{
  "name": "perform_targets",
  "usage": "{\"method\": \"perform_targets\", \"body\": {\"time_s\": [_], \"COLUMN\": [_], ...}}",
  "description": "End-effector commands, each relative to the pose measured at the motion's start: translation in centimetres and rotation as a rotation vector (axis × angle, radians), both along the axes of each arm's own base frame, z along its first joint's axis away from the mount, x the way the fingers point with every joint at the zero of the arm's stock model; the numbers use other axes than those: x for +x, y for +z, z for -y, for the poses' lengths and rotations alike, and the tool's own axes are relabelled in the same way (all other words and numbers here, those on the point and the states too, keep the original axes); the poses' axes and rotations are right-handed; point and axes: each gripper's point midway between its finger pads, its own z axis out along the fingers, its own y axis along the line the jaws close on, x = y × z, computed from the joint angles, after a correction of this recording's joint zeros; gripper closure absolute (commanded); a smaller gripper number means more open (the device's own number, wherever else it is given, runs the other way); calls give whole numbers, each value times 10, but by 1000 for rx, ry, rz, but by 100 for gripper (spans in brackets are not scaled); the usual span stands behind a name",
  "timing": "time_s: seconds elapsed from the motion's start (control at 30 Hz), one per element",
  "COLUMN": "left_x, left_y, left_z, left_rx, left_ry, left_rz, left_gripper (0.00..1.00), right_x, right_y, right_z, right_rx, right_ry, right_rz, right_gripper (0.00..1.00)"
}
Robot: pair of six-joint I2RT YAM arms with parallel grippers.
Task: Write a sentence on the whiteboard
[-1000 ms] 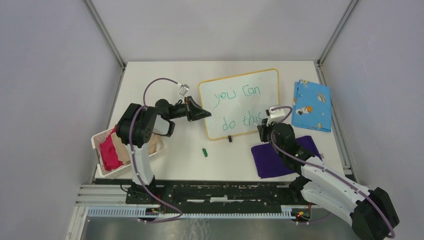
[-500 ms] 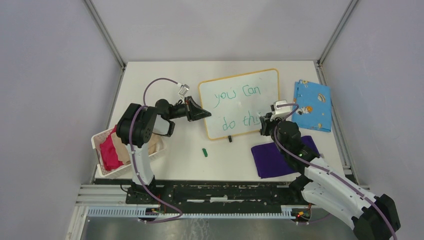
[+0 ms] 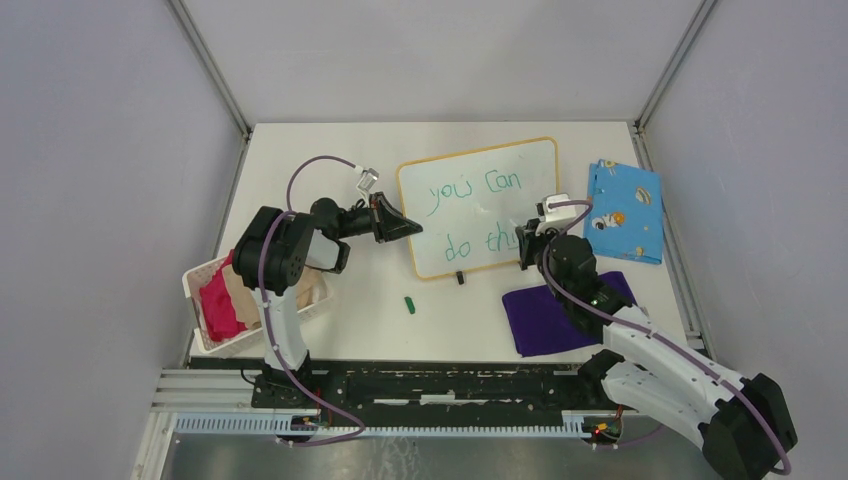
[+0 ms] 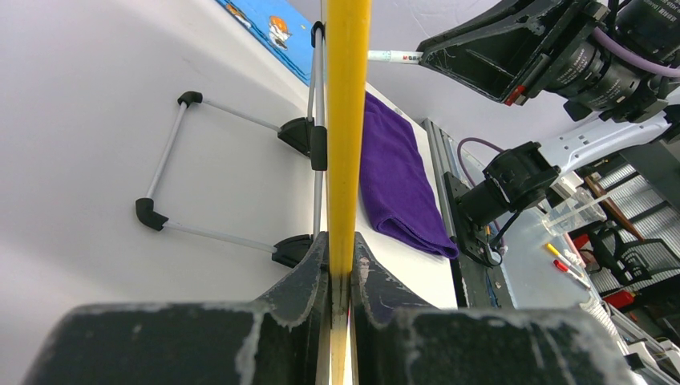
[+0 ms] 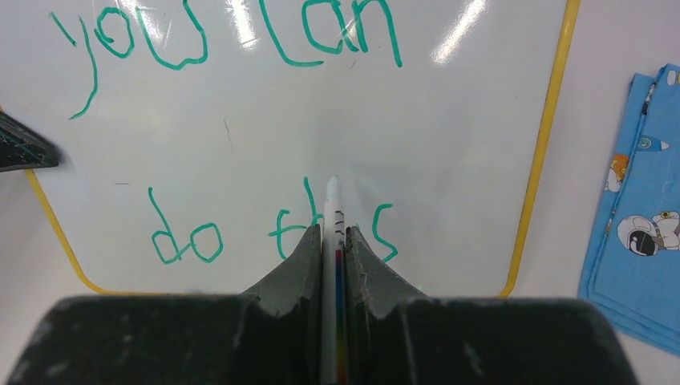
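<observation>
The whiteboard (image 3: 500, 165) is propped on a wire stand (image 4: 172, 164) at the far middle of the table (image 3: 330, 150). Its long axis is laid left to right, with the right end angled slightly farther from the arms. The sentence (image 3: 497, 183) is written along that axis in two green lines: "you can" above, "do th" and "s" below. The gap before the "s" is covered by the marker (image 5: 333, 210).

The board's left rim is clamped edge-on by the left gripper (image 4: 341, 269). The marker is pinched by the right gripper (image 5: 334, 237), its shaft pointed straight out from the jaws and its tip aimed at the lower line. Whether the tip touches cannot be told.

A purple cloth (image 3: 560, 315) is seen near the board's near right corner. A blue cloth (image 3: 624, 210) is seen just beside its right edge.
</observation>
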Motion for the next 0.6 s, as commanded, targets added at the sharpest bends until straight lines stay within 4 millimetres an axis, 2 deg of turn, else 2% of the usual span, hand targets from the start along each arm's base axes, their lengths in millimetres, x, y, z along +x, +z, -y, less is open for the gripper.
{"method": "perform_targets", "body": {"time_s": [0.0, 0.57], "left_x": [-9, -9], "left_y": [-7, -6], "left_z": [5, 5], "left_rx": [9, 9], "left_ry": [-59, -61], "left_rz": [-10, -10], "left_gripper": [98, 98], "right_x": [11, 17], "right_y": [36, 17], "right_z": [-5, -1], "right_rx": [56, 30], "right_ry": [-7, -38], "right_rz": [86, 51], "right_gripper": [100, 100]}}
